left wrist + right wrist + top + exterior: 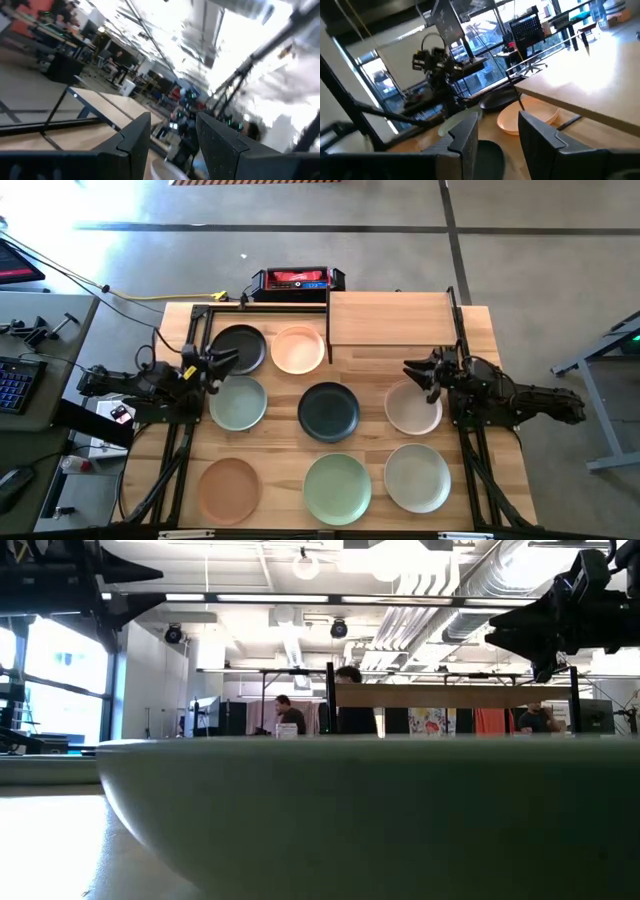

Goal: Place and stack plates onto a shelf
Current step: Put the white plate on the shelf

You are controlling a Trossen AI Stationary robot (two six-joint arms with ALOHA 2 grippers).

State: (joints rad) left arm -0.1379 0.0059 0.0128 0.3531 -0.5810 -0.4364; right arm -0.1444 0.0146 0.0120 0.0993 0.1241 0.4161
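Observation:
Eight plates lie flat on the slatted wooden table: black [238,348], peach [298,349], pale green [238,402], black [328,411], cream [413,408], terracotta [229,488], green [337,488] and off-white [417,477]. The light-wood shelf [392,320] stands at the far right and holds nothing. My left gripper [232,360] is open and empty, raised between the far black plate and the pale green one. My right gripper [410,370] is open and empty, raised over the cream plate's far edge. The right wrist view shows the peach plate [527,117] beside the shelf board [590,95].
A red and black box [297,280] sits just beyond the table's far edge. Black frame rails run along the table's left [180,450] and right [478,460] sides. A near plate's rim [380,810] fills the low view. People show in the room behind.

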